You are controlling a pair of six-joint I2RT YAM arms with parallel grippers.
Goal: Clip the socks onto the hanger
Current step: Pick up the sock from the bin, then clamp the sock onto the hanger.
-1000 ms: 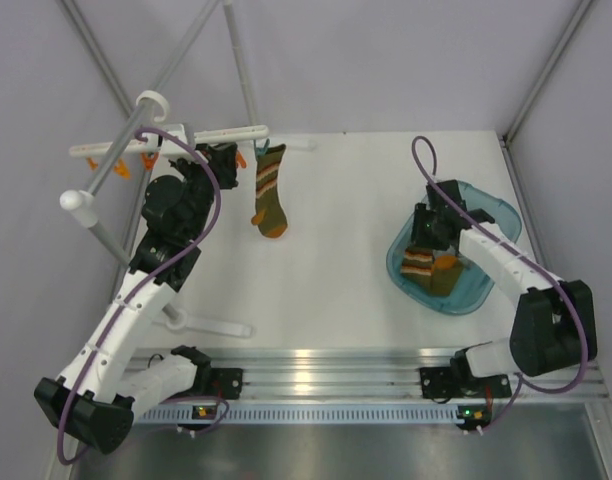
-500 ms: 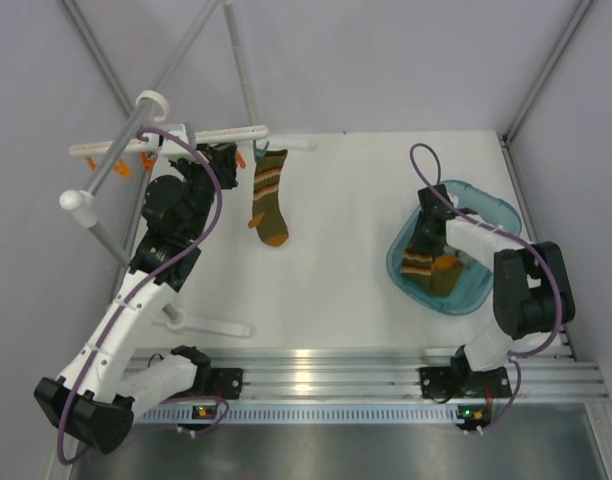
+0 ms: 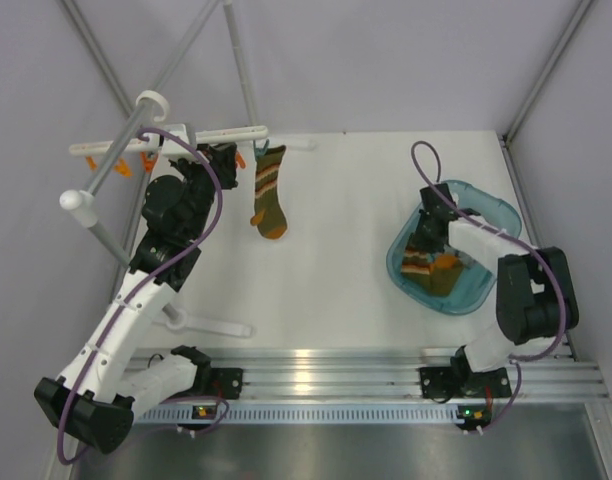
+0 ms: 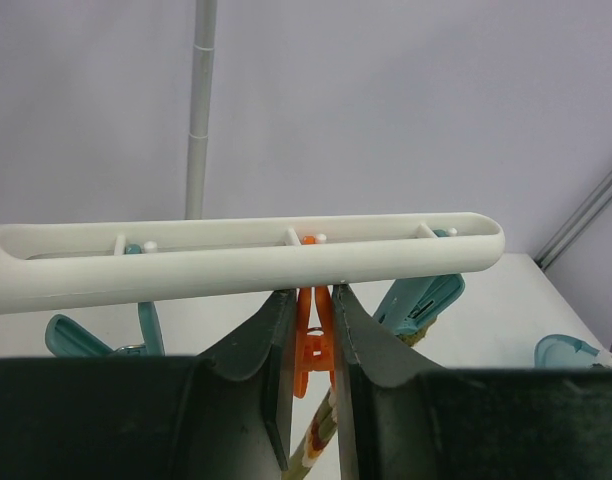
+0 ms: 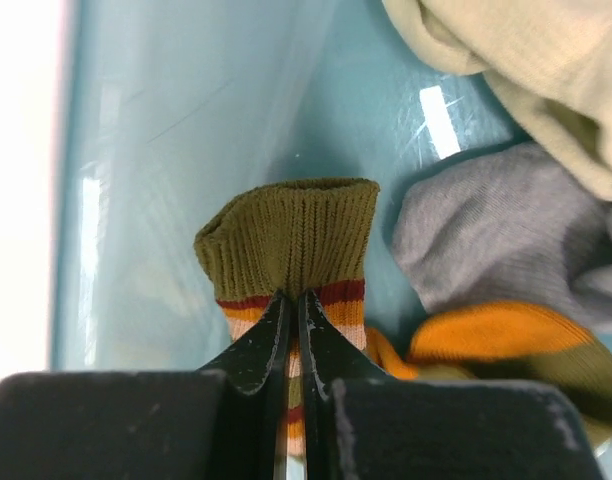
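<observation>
Two socks matter here. Overhead, one small soft olive-brown fabric sock (image 3: 269, 195) with orange and cream bands hangs by its cuff from the long thin white plastic hanger bar (image 3: 221, 135), just right of my left pincer (image 3: 229, 165), which sits up under that bar. The second striped olive sock (image 3: 423, 262) lies in the translucent teal plastic basin (image 3: 496, 215), right under my right pincer (image 3: 427, 236).

On the left wrist camera, the pincer is narrowed onto a small orange plastic clip (image 4: 313, 340), one finger touching each side. I judge the squeeze is meant to spread the clip's mouth for the next sock. A teal clip (image 4: 421, 300) dangles just right of the fingers.

On the right wrist camera, the pincer is pinched tight on the ribbed cuff, which stands up past the tips. That hold seems sensible, since the cuff is the edge a clip must bite. A grey sock (image 5: 496, 240) lies right of the tips, and cream cloth (image 5: 526, 60) lies beyond it.

Against a second ago, the right elbow has folded in toward the basin, with the pincer over the same sock. The left arm has not moved.
</observation>
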